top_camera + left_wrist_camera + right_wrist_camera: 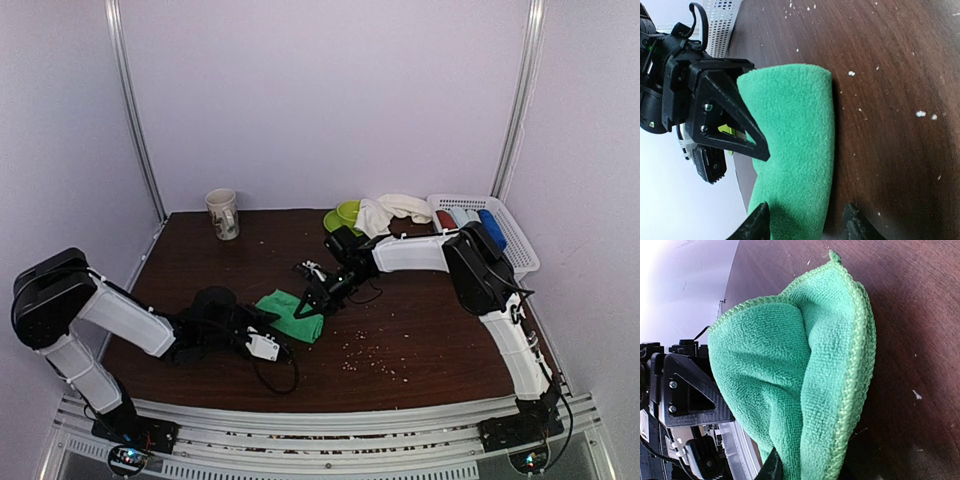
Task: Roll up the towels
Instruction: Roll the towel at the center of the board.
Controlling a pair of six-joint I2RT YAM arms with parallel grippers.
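Bright green fleece towel (292,315), folded, centre of dark wooden tabletop (440,320), toward near edge. Left gripper (806,222) jaws wide, straddling towel end; right gripper (308,300) pinches bunched hem.

text: none legible in any view | cream ceramic mug (223,213): dark printed pattern, too small to read

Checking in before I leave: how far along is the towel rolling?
Done: nothing fully; the green towel is only loosely folded over, not a neat roll. In hand: the left gripper straddles one end, and the right gripper is at the other. Left: finishing it, then the cream-white towel heaped at the back.
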